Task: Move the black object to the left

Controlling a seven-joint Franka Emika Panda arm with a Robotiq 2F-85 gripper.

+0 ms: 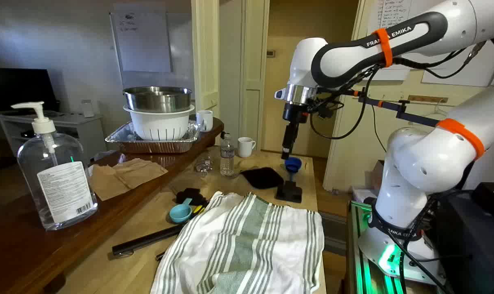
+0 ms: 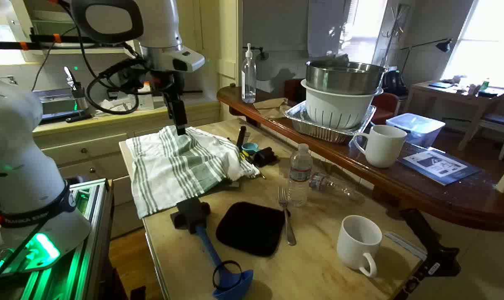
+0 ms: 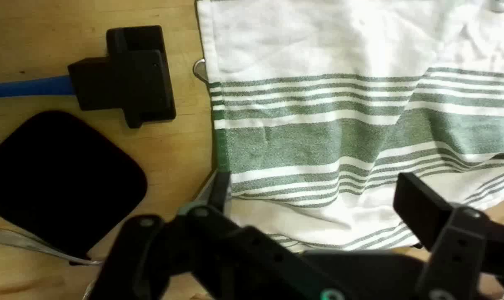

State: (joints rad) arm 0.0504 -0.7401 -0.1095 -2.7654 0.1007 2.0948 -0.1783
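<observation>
the black object (image 3: 64, 179) is lying flat on the wooden table (image 3: 181, 154), occupying the left side of the wrist view, near the black block (image 3: 141, 83) and apart from the striped towel (image 3: 298, 137). the gripper (image 3: 318, 191) is standing with its two fingers (image 3: 420, 208) wide apart, the towel showing between them.

in an exterior view, a clear pump bottle (image 1: 57, 179) is standing upright on the dark wooden counter (image 1: 47, 249), beside a sheet of brown paper (image 1: 124, 177). a foil tray (image 1: 159, 147) is bearing a white colander (image 1: 161, 124), with a steel bowl (image 1: 157, 102) sitting on top. a teal measuring cup (image 1: 180, 213) is lying just beside the towel. the black object is resting between the block and an upright water bottle (image 1: 227, 159).

in an exterior view, a fork (image 2: 289, 229) is lying along one edge of the black object and crossing its corner. a blue scoop (image 2: 241, 285) is lying with its handle toward the block. a white mug (image 2: 354, 250) is standing upright on the table; a second mug (image 2: 385, 148) is standing on the counter, beside a printed booklet (image 2: 437, 166). a clear plastic bottle (image 2: 331, 185) is lying on its side. the gripper is hanging above the towel (finger spacing is not reading clearly from this side).
</observation>
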